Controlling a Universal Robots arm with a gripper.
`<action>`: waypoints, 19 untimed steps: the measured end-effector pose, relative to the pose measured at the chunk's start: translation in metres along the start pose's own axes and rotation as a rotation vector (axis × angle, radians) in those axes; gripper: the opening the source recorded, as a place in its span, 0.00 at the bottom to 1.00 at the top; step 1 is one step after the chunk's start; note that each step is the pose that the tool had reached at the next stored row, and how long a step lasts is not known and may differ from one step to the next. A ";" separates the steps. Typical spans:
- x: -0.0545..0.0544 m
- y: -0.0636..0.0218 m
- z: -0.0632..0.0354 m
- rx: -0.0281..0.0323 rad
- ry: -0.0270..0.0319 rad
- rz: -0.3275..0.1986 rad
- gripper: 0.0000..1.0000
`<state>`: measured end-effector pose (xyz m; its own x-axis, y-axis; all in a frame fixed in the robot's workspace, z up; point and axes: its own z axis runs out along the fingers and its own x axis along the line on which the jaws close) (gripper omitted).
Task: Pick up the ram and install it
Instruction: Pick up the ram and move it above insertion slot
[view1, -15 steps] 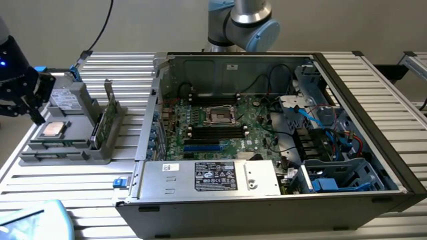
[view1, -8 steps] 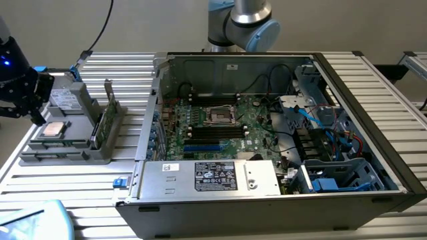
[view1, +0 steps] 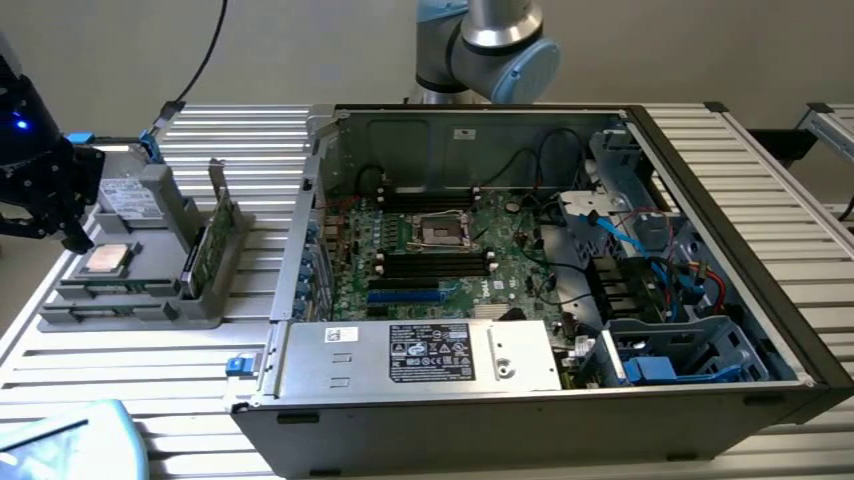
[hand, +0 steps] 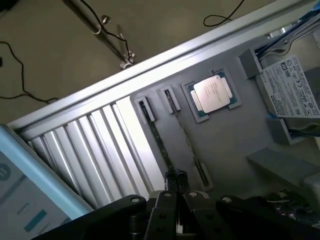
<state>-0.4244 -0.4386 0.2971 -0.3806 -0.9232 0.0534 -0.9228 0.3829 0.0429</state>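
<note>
Pick-up step, approach: the gripper (hand: 175, 176) hangs over the grey holder (view1: 80, 310), its fingers (hand: 170, 179) drawn nearly together and empty. Below and beyond them, past the processor chip (view1: 107, 258), the ram (view1: 198, 268) stands on edge in its slot, a thin green stick, ungrasped. A grasp would likely call for the fingers to part and align with that narrow top edge.

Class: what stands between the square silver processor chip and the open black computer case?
A green circuit card with a metal bracket, upright in the grey plastic tray, then bare ribbed tabletop; the exterior view shows it.
</note>
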 end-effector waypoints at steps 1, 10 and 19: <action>0.000 0.0000 0.0002 0.0010 0.0008 -0.018 0.10; 0.000 -0.0001 0.0022 0.0097 0.0078 -0.182 0.10; 0.000 -0.0002 0.0044 0.0183 0.0144 -0.345 0.10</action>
<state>-0.4244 -0.4386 0.2927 -0.0455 -0.9976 0.0530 -0.9979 0.0478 0.0430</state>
